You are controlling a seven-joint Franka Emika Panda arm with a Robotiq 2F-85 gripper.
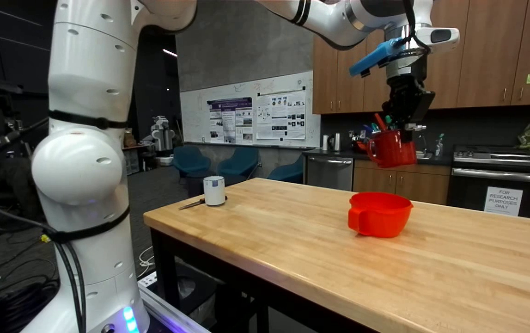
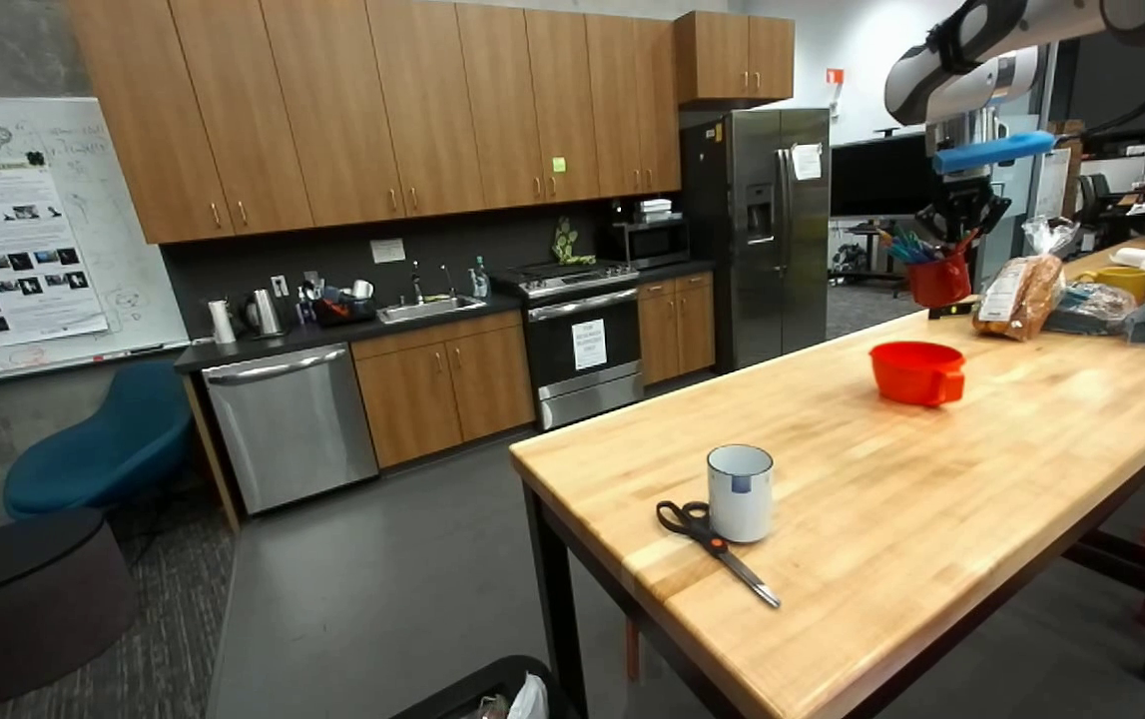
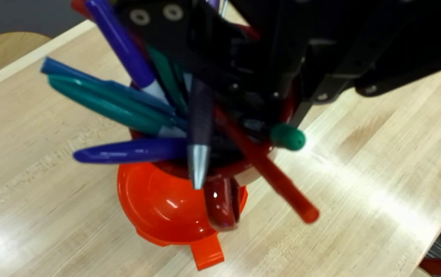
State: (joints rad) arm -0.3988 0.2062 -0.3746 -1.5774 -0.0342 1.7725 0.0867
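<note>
My gripper point(image 1: 405, 132) is shut on the wall of a dark red mug point(image 1: 387, 152), one finger inside and one outside in the wrist view point(image 3: 287, 104). The mug hangs above the table, slightly tilted, and also shows in an exterior view point(image 2: 936, 285). Several pens and markers point(image 3: 128, 151) stick out of it; a red one point(image 3: 282, 186) leans out near the handle point(image 3: 220, 204). An orange-red bowl point(image 1: 380, 219) with a handle stands on the table below the mug. In the wrist view the bowl point(image 3: 155, 196) looks empty, partly hidden by the mug.
A white cup point(image 2: 740, 499) stands near the end of the wooden table point(image 1: 265, 222), with black scissors point(image 2: 722, 549) lying beside it. A bagged loaf of bread point(image 2: 1019, 295), plastic bags point(image 2: 1091, 308) and a yellow container point(image 2: 1126, 282) sit farther along the table.
</note>
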